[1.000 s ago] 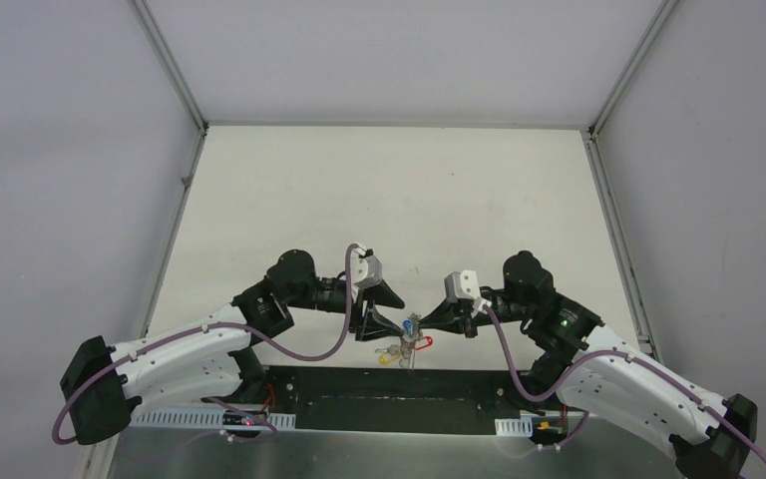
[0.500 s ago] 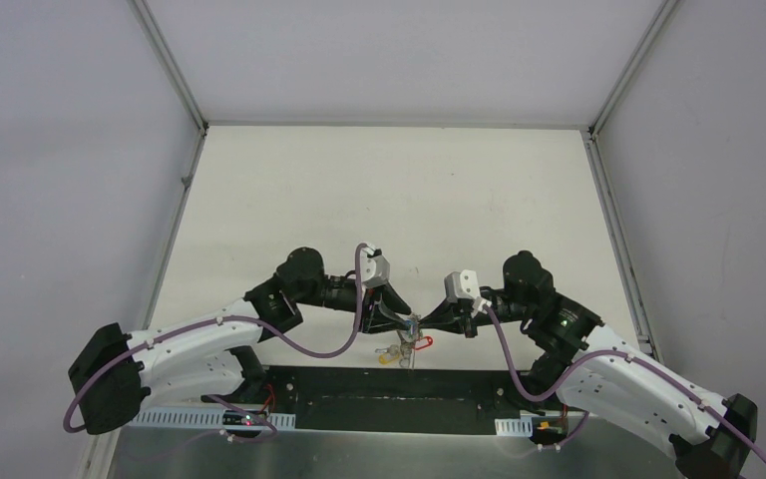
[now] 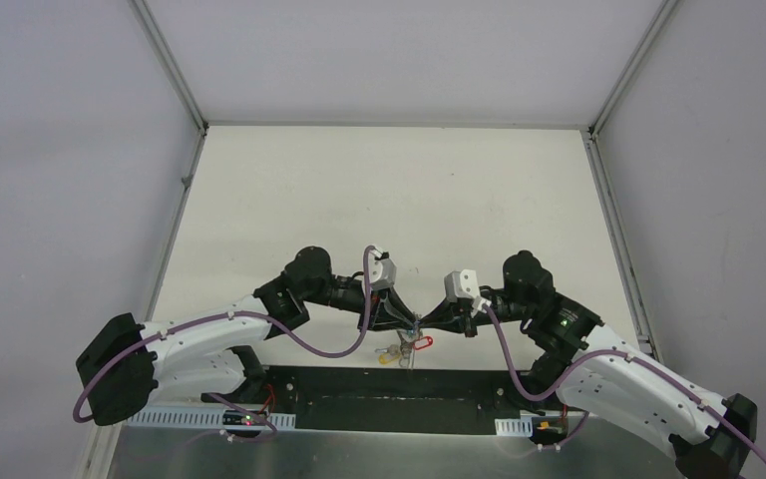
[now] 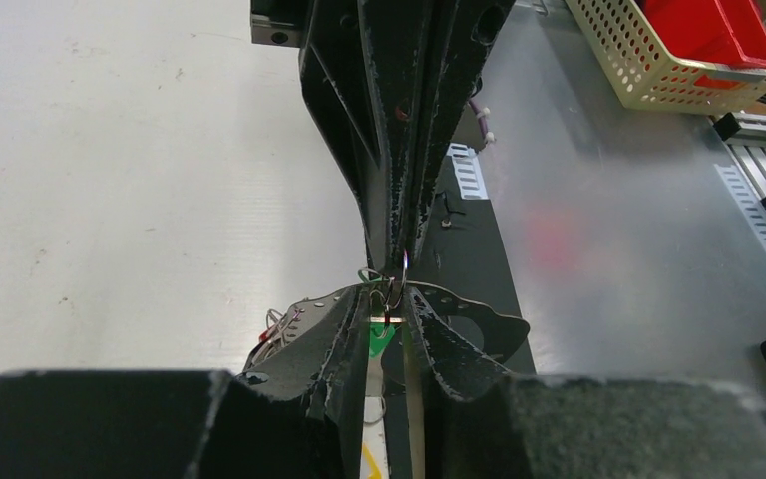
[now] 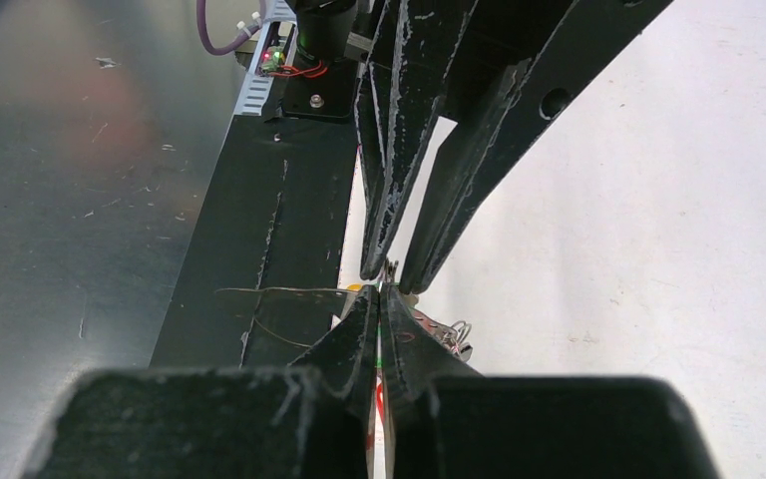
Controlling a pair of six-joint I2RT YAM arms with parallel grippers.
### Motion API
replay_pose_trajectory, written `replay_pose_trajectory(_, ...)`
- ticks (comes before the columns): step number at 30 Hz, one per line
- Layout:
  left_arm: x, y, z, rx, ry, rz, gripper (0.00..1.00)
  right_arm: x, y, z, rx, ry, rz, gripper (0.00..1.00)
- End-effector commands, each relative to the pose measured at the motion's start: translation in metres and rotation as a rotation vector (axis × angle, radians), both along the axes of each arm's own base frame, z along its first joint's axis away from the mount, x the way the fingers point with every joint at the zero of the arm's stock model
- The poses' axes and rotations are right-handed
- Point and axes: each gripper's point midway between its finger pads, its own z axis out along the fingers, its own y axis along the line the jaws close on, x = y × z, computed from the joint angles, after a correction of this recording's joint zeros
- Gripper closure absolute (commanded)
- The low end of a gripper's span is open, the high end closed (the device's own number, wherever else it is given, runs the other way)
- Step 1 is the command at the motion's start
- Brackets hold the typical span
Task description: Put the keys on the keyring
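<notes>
Thin wire keyring [image 5: 279,291] up in the air, right where the two tools meet, over the near edge of the table [image 3: 389,190]. Green-tagged key [image 4: 379,339] there too, sitting in the narrow gap of the left tool [image 4: 389,295]. Left tool nearly shut around that key; hard to tell whether truly pinching it or just close beside it. Right tool [image 5: 378,297] pressed tight together, pinching the wire by the look of it. No blue tag plain to see. Red-tagged key [image 3: 421,342] and yellow-tagged key [image 3: 391,351] dangling just under the meeting point. Plenty to go wrong from here. Could drop the green key with too soft a pinch, down among the hanging keys or onto the black plate [image 3: 339,399] below. Could miss the open end of the wire, so thin and so hard to see. Could bend or twist the wire with too hard a push. Could bump the tool tips together, being so close, and knock the ring loose. Could also snag the dangling keys and tangle everything.
</notes>
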Motion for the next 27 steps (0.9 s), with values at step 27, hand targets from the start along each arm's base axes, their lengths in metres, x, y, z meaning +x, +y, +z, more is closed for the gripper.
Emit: replay_pose_trajectory(27, 0.004, -0.001, 0.03, 0.006, -0.238, 0.033, 1.0, 0.006, 0.007, 0.029, 0.075, -0.065, 0.001, 1.0)
